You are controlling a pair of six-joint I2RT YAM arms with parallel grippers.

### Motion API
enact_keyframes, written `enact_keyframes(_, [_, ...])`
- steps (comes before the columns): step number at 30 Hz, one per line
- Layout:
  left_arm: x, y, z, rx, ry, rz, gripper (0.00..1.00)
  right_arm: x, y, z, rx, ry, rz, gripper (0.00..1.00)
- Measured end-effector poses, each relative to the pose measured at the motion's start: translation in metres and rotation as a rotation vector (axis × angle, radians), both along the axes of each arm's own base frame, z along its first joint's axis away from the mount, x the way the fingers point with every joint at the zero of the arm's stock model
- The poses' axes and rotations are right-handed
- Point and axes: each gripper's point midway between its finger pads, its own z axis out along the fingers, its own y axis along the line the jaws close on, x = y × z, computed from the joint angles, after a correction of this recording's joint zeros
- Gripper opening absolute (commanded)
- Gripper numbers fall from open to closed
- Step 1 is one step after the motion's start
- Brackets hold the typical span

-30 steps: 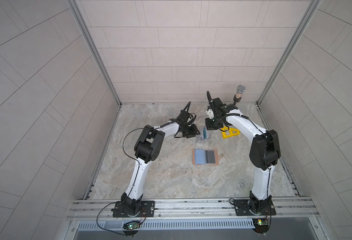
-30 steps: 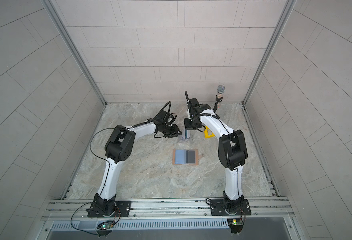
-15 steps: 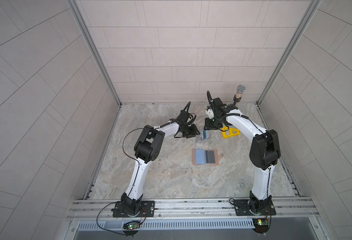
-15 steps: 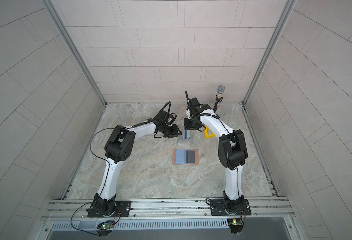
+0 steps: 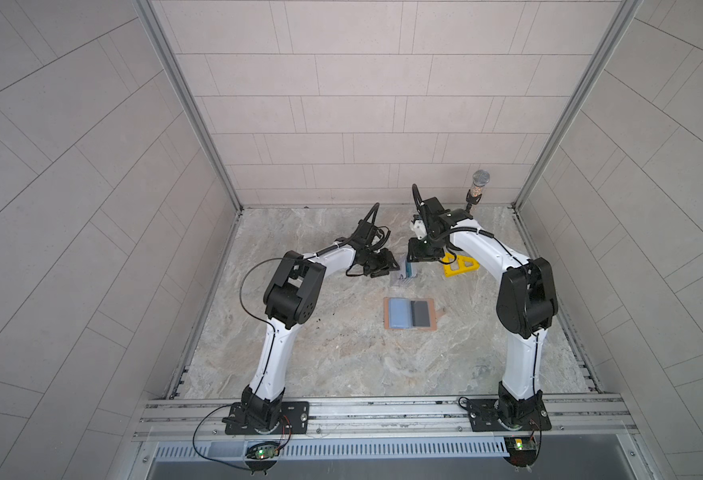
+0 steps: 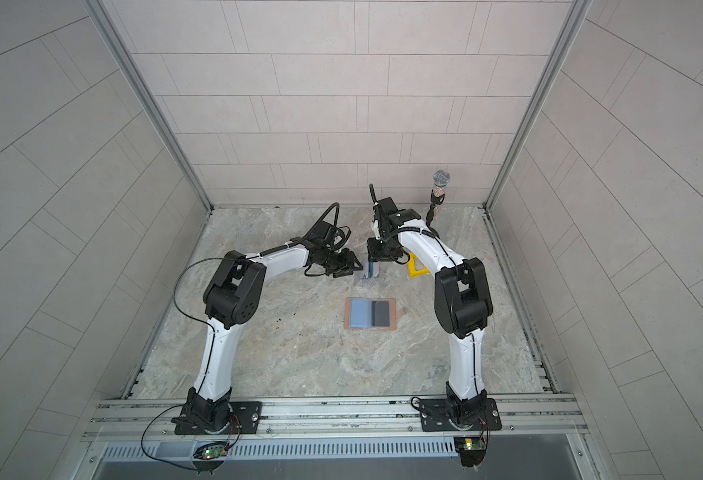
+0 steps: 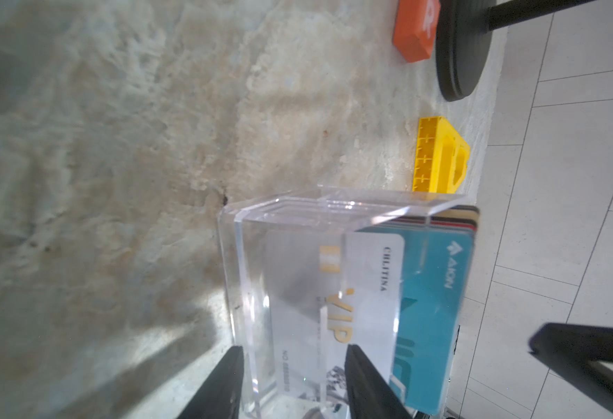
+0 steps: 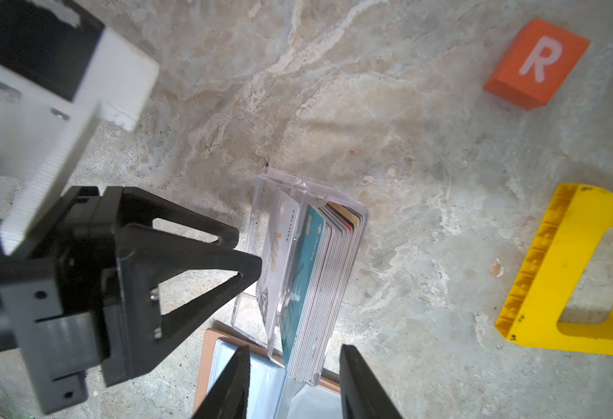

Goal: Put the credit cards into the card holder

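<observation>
Several credit cards (image 8: pixel 330 275) stand on edge in a clear acrylic stand (image 8: pixel 261 192), with a teal card (image 7: pixel 431 308) in front of the stack and a whitish VIP card (image 7: pixel 334 290) in the front slot. My right gripper (image 8: pixel 295 348) hangs open above the near end of the stack, touching none. My left gripper (image 7: pixel 294 348) is open, its fingers either side of the stand's front section; contact is unclear. The card holder (image 5: pixel 399 313), a tan wallet, lies open and flat just in front of the stand (image 5: pixel 403 276), blue and dark grey inside.
An orange block marked R (image 8: pixel 537 65) and a yellow plastic piece (image 8: pixel 580 275) lie to the right of the stand. A microphone on a black round-based stand (image 5: pixel 478 187) is at the back right. Tiled walls close in three sides.
The right gripper's jaws have opened over the card stack. Both arms stay in about the same place by the stand.
</observation>
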Motion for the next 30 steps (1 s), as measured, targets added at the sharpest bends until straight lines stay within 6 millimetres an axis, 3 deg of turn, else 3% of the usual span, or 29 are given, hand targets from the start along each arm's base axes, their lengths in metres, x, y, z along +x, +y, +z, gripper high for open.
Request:
enact_keyframes(6, [0.004,0.003,0.017,0.012,-0.048,0.012,0.50,-0.002,0.003,0.000,0.009,0.005,0.007,0.36])
enact_keyframes(14, [0.002,0.009,0.011,0.044,-0.026,0.026,0.47,-0.006,0.018,0.000,0.046,0.011,0.038,0.35])
enact_keyframes(23, [-0.001,0.007,-0.002,0.038,0.003,0.013,0.46,-0.009,0.025,-0.016,0.014,0.040,0.040,0.34])
enact_keyframes(30, [-0.001,0.004,-0.001,0.019,0.006,0.002,0.46,-0.005,0.026,-0.028,-0.011,0.055,0.027,0.29])
